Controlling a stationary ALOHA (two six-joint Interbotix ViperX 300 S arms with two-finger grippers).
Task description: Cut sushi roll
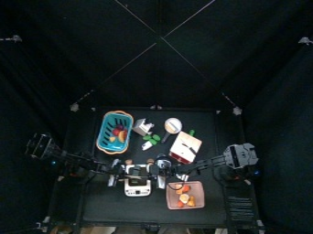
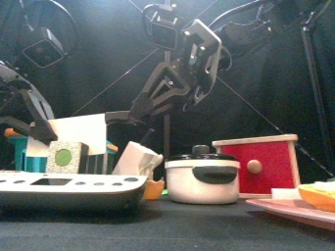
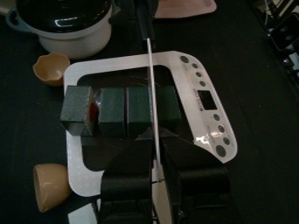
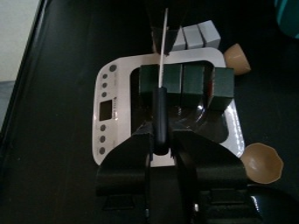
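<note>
A dark green sushi roll [image 3: 105, 109] lies across a white cooktop; seams divide it into segments. A knife's thin blade [image 3: 149, 70] runs across the roll, seen edge-on. In the right wrist view the roll [image 4: 193, 87] lies on the same cooktop [image 4: 117, 109], and my right gripper [image 4: 156, 157] is shut on the black-handled knife [image 4: 156, 96] with its blade over the roll. In the top view both arms meet over the cooktop [image 1: 137, 189] at the table's front.
A white pot with a black lid [image 3: 68, 22] stands beside the cooktop, also in the front view [image 2: 201, 179]. Small tan cups [image 3: 51, 67] [image 4: 260, 162] sit nearby. A red box [image 2: 262, 167], a pink plate [image 1: 184, 195] and a teal basket [image 1: 116, 131] stand around.
</note>
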